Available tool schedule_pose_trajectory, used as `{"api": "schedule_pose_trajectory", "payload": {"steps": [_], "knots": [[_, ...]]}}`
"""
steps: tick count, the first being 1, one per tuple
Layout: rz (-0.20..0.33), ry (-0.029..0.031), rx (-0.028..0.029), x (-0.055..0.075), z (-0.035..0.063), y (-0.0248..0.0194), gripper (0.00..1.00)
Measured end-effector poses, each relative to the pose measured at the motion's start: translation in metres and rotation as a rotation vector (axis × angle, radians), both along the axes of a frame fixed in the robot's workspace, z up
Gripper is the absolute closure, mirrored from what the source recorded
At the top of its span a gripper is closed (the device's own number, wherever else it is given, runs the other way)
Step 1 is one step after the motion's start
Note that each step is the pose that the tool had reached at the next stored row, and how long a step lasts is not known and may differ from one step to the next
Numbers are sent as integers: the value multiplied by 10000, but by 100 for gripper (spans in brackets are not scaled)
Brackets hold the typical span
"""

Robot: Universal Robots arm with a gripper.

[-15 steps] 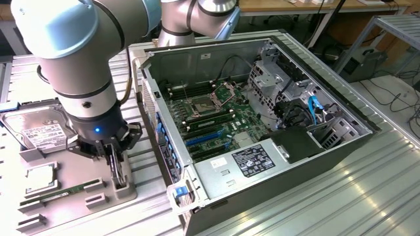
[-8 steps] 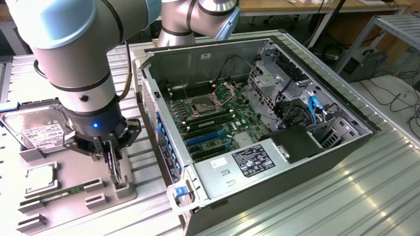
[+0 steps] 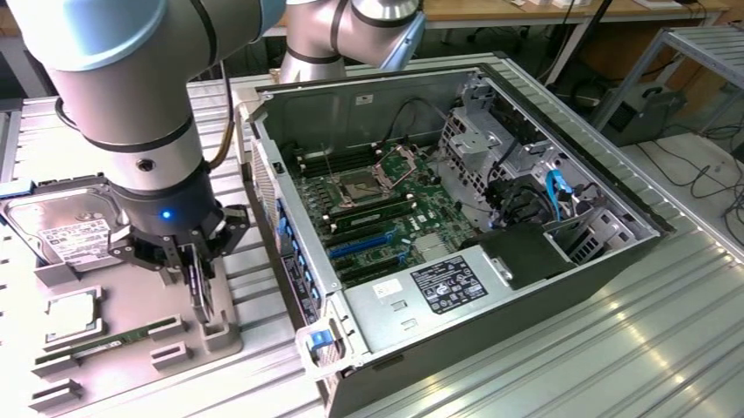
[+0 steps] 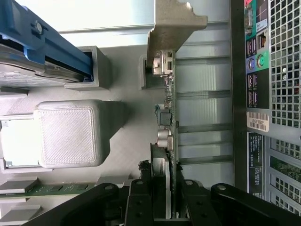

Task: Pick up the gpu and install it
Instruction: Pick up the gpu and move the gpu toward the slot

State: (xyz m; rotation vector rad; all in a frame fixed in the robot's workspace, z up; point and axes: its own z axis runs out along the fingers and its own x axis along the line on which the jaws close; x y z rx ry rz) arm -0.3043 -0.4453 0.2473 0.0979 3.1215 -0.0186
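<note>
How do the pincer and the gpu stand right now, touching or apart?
Touching. The wrist view shows the pincer clamped on both faces of the gpu, with no gap on either side.

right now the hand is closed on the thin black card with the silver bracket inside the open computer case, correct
No. The hand is closed on the thin black card with the silver bracket, but the card stands on the grey plastic tray outside the open dark computer case, as the exterior view shows.
</note>
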Motion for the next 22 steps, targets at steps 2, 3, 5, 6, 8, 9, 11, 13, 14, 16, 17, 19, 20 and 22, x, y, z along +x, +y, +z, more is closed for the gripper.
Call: {"api": "schedule_pose_trajectory", "payload": {"steps": [2, 3, 5, 6, 8, 9, 11, 13, 14, 16, 17, 19, 20, 22], "knots": [[0, 0, 0, 0, 14, 0, 72], [0, 0, -1, 0, 23, 0, 72], [0, 0, 0, 0, 35, 0, 72], [0, 0, 0, 0, 40, 0, 72], [0, 0, 0, 0, 53, 0, 72], [0, 0, 0, 0, 59, 0, 72], [0, 0, 0, 0, 73, 0, 72], [0, 0, -1, 0, 85, 0, 72], [0, 0, 0, 0, 91, 0, 72], [0, 0, 0, 0, 105, 0, 72], [0, 1, 0, 0, 112, 0, 72], [0, 1, -1, 0, 127, 0, 72], [0, 0, -1, 0, 145, 0, 72], [0, 1, -2, 0, 167, 0, 72]]}}
